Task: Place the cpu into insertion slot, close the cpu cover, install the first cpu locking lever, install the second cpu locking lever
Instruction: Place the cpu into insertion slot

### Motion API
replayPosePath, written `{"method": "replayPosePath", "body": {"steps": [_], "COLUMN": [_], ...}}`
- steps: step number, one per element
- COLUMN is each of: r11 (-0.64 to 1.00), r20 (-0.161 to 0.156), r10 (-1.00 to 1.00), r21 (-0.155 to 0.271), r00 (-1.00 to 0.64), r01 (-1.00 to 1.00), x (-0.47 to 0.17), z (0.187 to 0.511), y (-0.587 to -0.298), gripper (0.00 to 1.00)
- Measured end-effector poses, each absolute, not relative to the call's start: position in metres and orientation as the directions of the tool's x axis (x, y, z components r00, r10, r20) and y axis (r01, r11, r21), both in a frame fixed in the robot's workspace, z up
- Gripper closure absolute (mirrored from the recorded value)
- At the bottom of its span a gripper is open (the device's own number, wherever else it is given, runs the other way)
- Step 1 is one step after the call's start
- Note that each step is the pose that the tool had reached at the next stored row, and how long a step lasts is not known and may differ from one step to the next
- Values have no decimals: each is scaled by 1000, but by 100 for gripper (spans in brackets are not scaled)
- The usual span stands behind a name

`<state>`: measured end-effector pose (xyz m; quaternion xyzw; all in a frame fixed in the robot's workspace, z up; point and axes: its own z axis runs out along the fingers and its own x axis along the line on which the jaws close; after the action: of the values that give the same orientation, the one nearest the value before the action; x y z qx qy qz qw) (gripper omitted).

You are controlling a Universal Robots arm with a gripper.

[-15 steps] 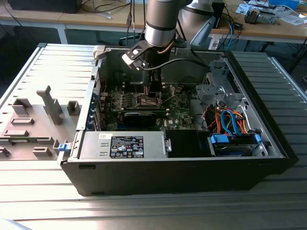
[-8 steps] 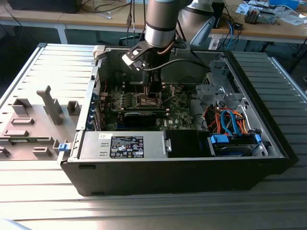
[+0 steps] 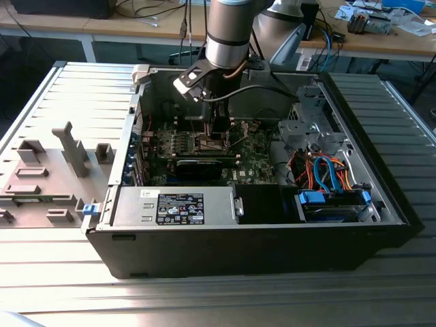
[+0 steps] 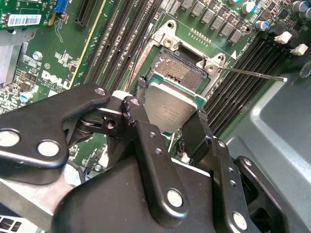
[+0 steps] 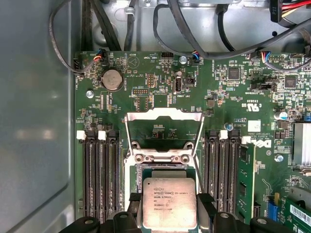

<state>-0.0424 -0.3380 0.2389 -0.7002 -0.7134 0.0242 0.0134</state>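
Observation:
My gripper (image 4: 171,104) is shut on the cpu (image 4: 167,107), a silver-faced square chip pinched at two opposite edges by the black fingers (image 4: 194,131). The cpu (image 5: 169,201) hangs just above the insertion slot (image 4: 177,65), whose dark pin field and silver rim show beyond its far edge. The slot's rim (image 5: 163,167) peeks out past the chip. The cpu cover (image 5: 164,115) stands flipped open behind the slot, a silver frame with a cut-out middle. Two thin wire levers (image 5: 127,141) (image 5: 198,143) are unlatched beside it; one lever (image 4: 252,74) juts outward. In the exterior view the gripper (image 3: 216,133) is low inside the case.
Long black memory slots (image 5: 99,179) (image 5: 221,174) flank the socket on both sides. A coin battery (image 5: 112,77) and cables (image 5: 194,29) lie beyond the cover. The open computer case (image 3: 381,204) holds a power supply (image 3: 180,208), a black card (image 3: 197,167) and a drive cage (image 3: 306,129).

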Motion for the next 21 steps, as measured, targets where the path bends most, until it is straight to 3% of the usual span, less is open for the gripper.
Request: {"method": "replayPosePath", "body": {"steps": [21], "r11": [18], "r20": [-15], "r10": [1000], "r21": [-53], "r00": [-19], "r01": [998], "x": [-42], "z": [231], "y": [-338], "gripper": [46]}}
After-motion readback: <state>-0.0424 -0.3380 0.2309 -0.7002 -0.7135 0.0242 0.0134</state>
